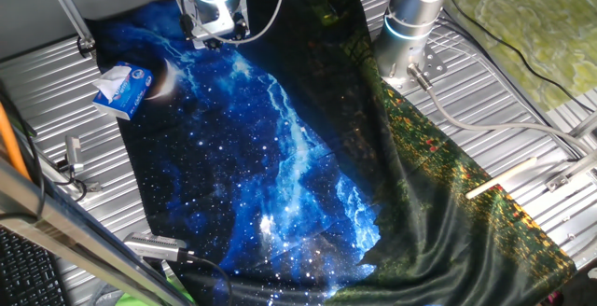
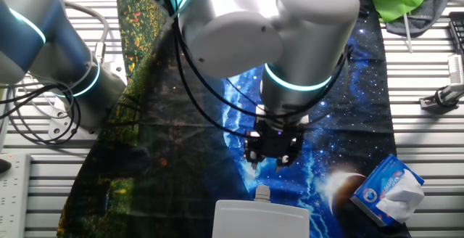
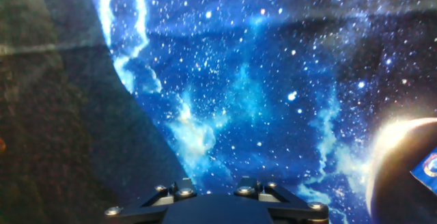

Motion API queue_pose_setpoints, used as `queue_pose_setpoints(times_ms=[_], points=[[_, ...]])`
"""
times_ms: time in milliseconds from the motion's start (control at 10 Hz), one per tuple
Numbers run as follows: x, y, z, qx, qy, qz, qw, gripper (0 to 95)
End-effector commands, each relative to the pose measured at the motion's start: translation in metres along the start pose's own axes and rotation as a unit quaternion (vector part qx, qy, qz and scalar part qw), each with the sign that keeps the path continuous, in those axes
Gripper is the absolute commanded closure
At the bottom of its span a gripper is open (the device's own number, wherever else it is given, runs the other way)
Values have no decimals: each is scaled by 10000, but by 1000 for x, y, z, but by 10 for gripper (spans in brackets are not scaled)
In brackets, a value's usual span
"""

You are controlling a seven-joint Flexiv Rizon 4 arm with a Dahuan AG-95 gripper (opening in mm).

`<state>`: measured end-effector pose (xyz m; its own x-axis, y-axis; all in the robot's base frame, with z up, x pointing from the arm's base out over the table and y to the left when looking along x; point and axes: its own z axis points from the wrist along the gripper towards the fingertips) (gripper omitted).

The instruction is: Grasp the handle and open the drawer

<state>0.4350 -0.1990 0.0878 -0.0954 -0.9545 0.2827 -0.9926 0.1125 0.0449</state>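
Down at the bottom edge of the other fixed view, a light-grey equipment housing is showing with a flat top, cropped by the frame, and a small pale ribbed cable gland is sticking out of it toward the arm. The one fixed view and the hand view are not showing it. Just beyond the cable gland, and apart from it, the gripper [image 2: 272, 162] is hanging under the arm's wrist over the galaxy-print cloth [image 2: 362, 100]; its fingers are apart. In the one fixed view the gripper [image 1: 213, 34] is sitting at the top, over the cloth's far edge. To one side, a blue-and-white tissue pack [image 2: 388, 189] is lying partly on the cloth beside a printed planet. Around the cloth, the ribbed metal table [image 1: 56, 91] is carrying cables and loose tools.
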Motion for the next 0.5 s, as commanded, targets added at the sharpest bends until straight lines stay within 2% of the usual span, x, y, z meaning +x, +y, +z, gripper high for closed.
queue_pose_setpoints(times_ms=[100, 500], points=[[5, 0, 3, 14, -1, -22, 10000, 570], [19, 5, 7, 14, 3, -37, 10000, 570]])
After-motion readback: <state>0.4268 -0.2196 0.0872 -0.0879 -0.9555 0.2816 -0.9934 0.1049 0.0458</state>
